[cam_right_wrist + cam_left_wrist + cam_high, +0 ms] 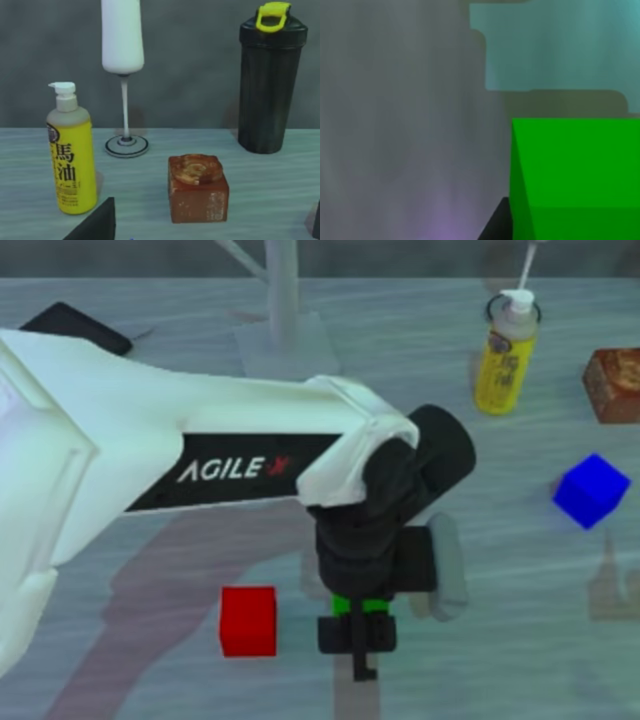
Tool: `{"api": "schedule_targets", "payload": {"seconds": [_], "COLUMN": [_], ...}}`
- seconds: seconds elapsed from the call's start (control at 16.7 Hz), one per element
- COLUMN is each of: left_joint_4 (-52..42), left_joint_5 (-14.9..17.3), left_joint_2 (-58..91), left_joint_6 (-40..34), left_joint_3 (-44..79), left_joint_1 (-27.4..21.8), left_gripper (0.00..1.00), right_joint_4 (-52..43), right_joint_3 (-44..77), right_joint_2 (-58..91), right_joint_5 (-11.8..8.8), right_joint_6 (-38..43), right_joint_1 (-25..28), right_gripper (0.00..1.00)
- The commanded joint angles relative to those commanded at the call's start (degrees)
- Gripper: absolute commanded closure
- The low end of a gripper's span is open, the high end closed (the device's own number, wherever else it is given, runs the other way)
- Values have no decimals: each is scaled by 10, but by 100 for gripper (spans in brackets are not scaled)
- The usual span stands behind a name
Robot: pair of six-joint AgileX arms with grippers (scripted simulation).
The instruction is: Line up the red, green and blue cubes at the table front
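Note:
My left gripper [357,635] hangs near the table's front edge, shut on the green cube [352,604], of which only a strip shows under the wrist. In the left wrist view the green cube [575,170] fills the lower right, with one dark finger [497,225] pressed against its side. The red cube [248,620] rests on the table [150,680] just left of that gripper. The blue cube [591,490] lies alone at the right. My right arm is outside the top view; its gripper [207,232] is open, both fingers [97,225] showing.
A yellow pump bottle [505,355] and a brown rusty block [613,385] stand at the back right. A pale base plate with a post [285,340] is at the back middle, a black flat object [75,328] at the back left. A black shaker [270,80] stands behind the block.

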Motion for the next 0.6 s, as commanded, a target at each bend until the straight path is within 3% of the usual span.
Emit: {"api": "schedule_targets", "payload": {"seconds": [0.42, 0.6], "left_joint_4": [0, 0], "left_joint_5": [0, 0], "left_joint_2": [0, 0], "left_joint_6": [0, 0], "left_joint_3": [0, 0], "left_joint_1": [0, 0], "left_gripper": [2, 0], "right_joint_4": [0, 0], "right_joint_3": [0, 0], "right_joint_2": [0, 0], "right_joint_5": [0, 0], "right_joint_6": [0, 0], "right_joint_1": [0, 0], "right_gripper": [0, 0]}}
